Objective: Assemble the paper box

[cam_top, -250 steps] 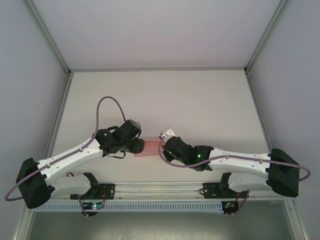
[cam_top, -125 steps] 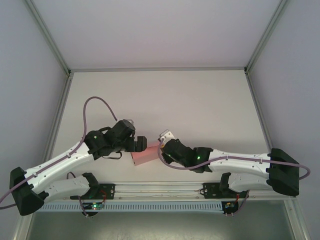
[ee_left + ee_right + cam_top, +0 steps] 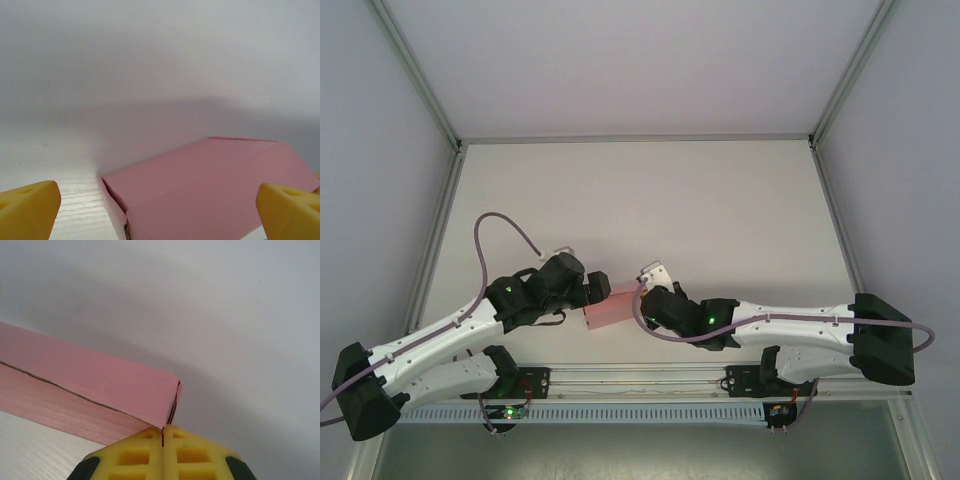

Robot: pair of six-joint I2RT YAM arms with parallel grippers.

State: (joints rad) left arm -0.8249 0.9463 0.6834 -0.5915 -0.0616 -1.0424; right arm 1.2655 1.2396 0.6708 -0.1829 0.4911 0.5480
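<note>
Near the table's (image 3: 720, 220) near edge, the right gripper (image 3: 163, 440) pinches the pink paper box's (image 3: 608, 310) corner edge, while the left gripper (image 3: 160, 212) gapes wide at its opposite end.

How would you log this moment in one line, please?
box: folded | left pincer: open, facing box | right pincer: shut on box edge

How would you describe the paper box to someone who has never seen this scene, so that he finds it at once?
Look at the white table, near its front edge, where the two arms meet. Between the left gripper and the right gripper is the paper box, small, flat and rectangular. Its pink card sets it apart from the black and white arms.
</note>
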